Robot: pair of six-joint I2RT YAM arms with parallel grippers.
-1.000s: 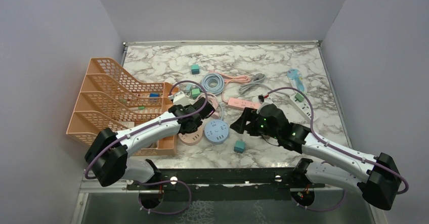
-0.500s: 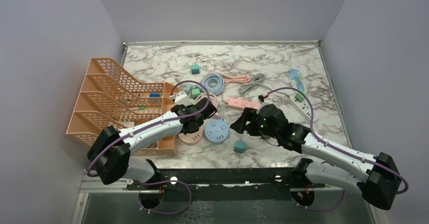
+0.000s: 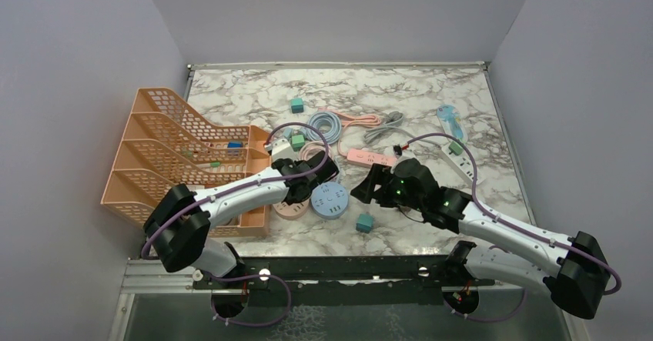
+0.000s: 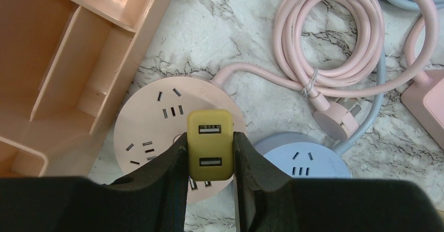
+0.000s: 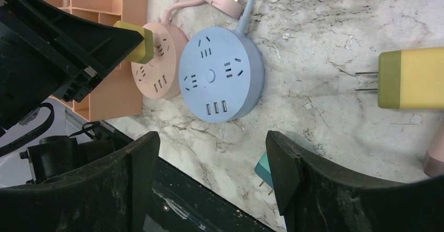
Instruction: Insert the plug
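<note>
Noting the left arm shifted slightly rightward since the earlier view, we find the left gripper (image 4: 210, 144) pinching the yellow plug (image 4: 210, 130) over the pink round socket (image 4: 149, 132), right gripper (image 5: 212, 144) spread and empty near the blue round socket (image 5: 220, 75).

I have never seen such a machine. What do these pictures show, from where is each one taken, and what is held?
These are two robot arms bolted at the near edge of a marble table. The wide picture looks down from above and behind them. The other two come from a camera on each wrist, so the black shapes at the bottom are that arm's own fingers. On the table lie a pink socket block, a blue socket block, coiled cables, loose plugs and an orange tray. The left gripper is shut on a yellow plug, over the pink socket block. The right gripper is open and holds nothing.
</note>
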